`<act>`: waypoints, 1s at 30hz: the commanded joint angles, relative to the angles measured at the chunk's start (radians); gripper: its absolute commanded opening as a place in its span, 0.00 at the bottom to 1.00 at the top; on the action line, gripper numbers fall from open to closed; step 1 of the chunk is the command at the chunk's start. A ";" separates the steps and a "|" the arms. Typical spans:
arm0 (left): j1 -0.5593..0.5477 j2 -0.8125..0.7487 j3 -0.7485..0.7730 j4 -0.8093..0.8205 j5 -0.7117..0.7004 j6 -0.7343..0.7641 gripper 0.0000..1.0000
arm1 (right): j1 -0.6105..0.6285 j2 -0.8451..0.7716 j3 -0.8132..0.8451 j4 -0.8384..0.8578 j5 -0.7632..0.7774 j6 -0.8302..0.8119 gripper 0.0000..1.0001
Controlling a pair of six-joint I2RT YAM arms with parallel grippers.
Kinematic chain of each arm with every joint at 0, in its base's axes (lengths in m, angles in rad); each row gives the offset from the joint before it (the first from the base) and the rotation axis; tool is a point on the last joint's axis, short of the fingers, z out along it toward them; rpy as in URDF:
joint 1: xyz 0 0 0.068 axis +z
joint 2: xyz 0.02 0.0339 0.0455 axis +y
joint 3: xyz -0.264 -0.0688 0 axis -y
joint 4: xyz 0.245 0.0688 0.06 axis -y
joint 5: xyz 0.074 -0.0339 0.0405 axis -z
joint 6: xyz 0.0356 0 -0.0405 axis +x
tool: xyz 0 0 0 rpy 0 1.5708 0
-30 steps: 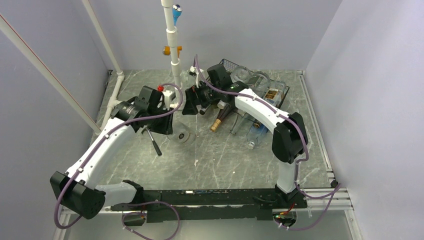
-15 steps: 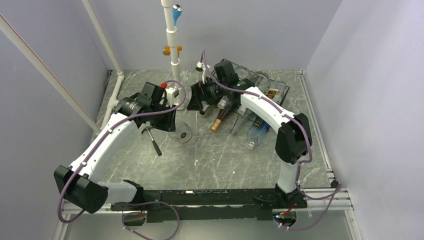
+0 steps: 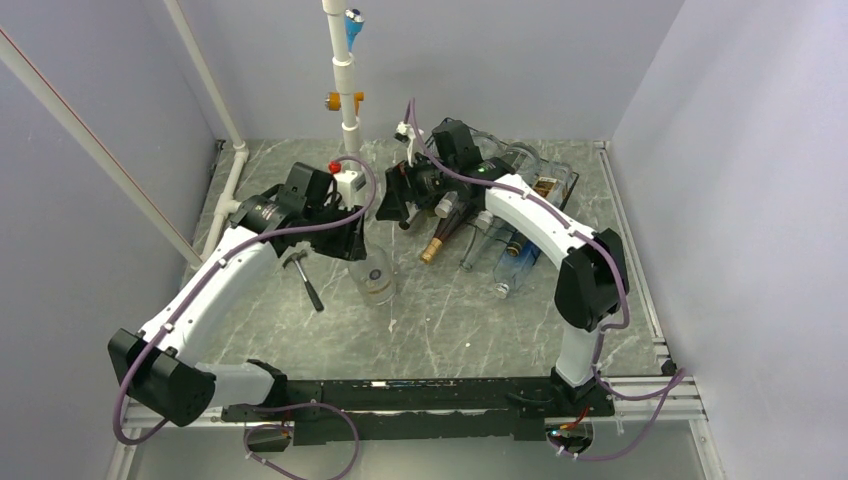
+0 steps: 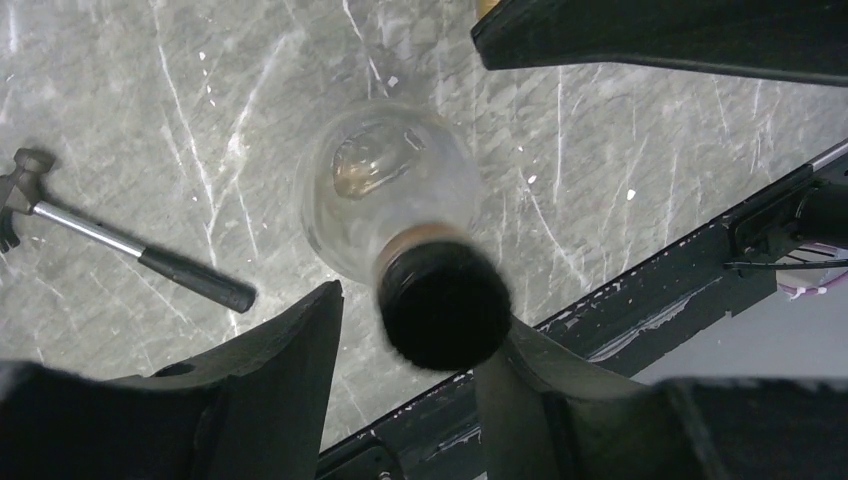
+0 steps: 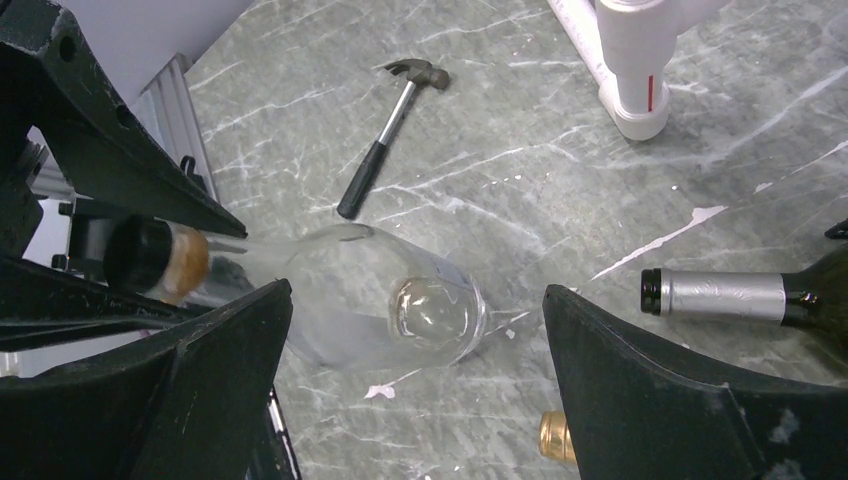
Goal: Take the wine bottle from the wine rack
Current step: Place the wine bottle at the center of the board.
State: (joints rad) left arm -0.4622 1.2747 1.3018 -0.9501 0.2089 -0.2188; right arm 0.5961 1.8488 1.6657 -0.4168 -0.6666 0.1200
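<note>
The left arm (image 3: 215, 285), reaching in from 8 o'clock, has swung a little toward 3 o'clock since a second ago. Its left gripper (image 4: 410, 318) has slackened. The fingers now stand slightly parted about the black cap (image 4: 445, 312) of the clear wine bottle (image 3: 376, 283), with a plain gap between one finger and the cap (the cap itself is blurred). The bottle has shifted with the gripper, a touch toward 4 o'clock. Its base rests on the table (image 3: 440, 325), off the wine rack (image 3: 490, 142) and at about 8 o'clock from it. In the right wrist view it leans, neck toward the left gripper. The hammer (image 3: 305, 280), just at 9 o'clock of the bottle, has stayed put. The right arm (image 3: 530, 215) has pulled its right gripper (image 5: 418, 292) back toward 1 o'clock, nearer the rack, with the fingers spread wide as before.

Counted:
- Two arms and two grippers.
- One hammer.
- One clear bottle at the left gripper.
- One white pipe post (image 3: 346, 100) at 12 o'clock.
- One rack at 1 o'clock, largely hidden behind the right arm.
- Four bottles lying along the rack's 6 o'clock side: a gold-topped bottle (image 3: 432, 250), a silver-capped bottle (image 5: 720, 295), a clear one (image 3: 477, 245) and a bluish bottle (image 3: 510, 265).
- More bottles on the rack itself, too jumbled for a sure count.
</note>
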 commanded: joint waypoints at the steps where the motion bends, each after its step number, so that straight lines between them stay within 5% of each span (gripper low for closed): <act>1: -0.014 -0.005 0.033 0.039 0.019 -0.008 0.55 | -0.008 -0.050 -0.005 0.036 -0.024 -0.011 1.00; 17: -0.025 -0.194 -0.164 0.232 0.148 0.001 0.72 | -0.015 -0.095 -0.009 0.013 -0.048 -0.087 1.00; 30: -0.024 -0.544 -0.548 0.775 0.111 -0.057 0.99 | -0.075 -0.257 -0.049 -0.115 -0.189 -0.364 1.00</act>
State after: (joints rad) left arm -0.4835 0.7715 0.8169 -0.4252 0.3382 -0.2348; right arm 0.5484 1.6958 1.6417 -0.4911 -0.7776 -0.1280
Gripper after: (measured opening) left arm 0.988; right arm 0.994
